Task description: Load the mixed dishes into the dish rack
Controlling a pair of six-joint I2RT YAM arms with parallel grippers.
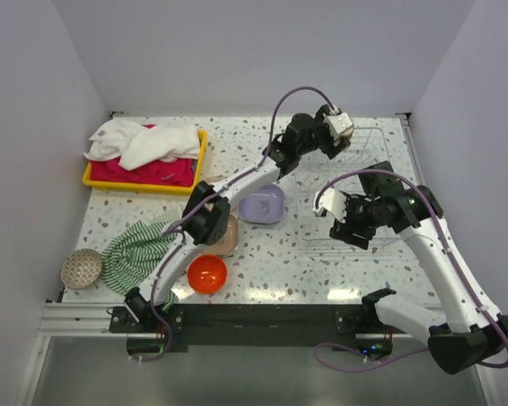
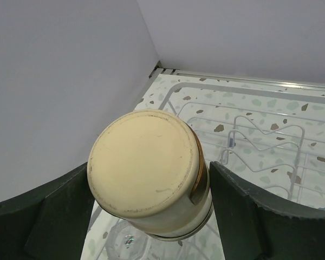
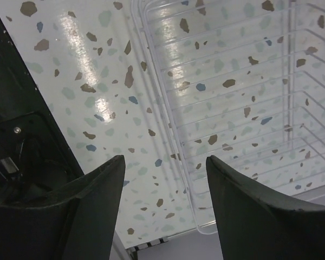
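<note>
My left gripper (image 1: 342, 127) (image 2: 149, 169) is shut on the beige cup (image 2: 149, 170). It holds the cup tilted, base toward the wrist camera, above the far side of the dish rack (image 1: 364, 199) (image 2: 260, 135). A small clear glass (image 2: 124, 241) stands in the rack right below the cup. My right gripper (image 1: 334, 209) (image 3: 163, 158) is open and empty above the rack's near edge (image 3: 233, 97). On the table lie a lilac square plate (image 1: 262, 205), tan plates (image 1: 229, 237) partly under my left arm, an orange bowl (image 1: 207, 273) and a speckled bowl (image 1: 81, 268).
A green striped cloth (image 1: 140, 248) lies at the front left beside the speckled bowl. A yellow tray (image 1: 97, 179) of white and pink towels stands at the back left. Walls close in the table at the back and both sides. Upright wire dividers (image 2: 271, 135) stand in the rack.
</note>
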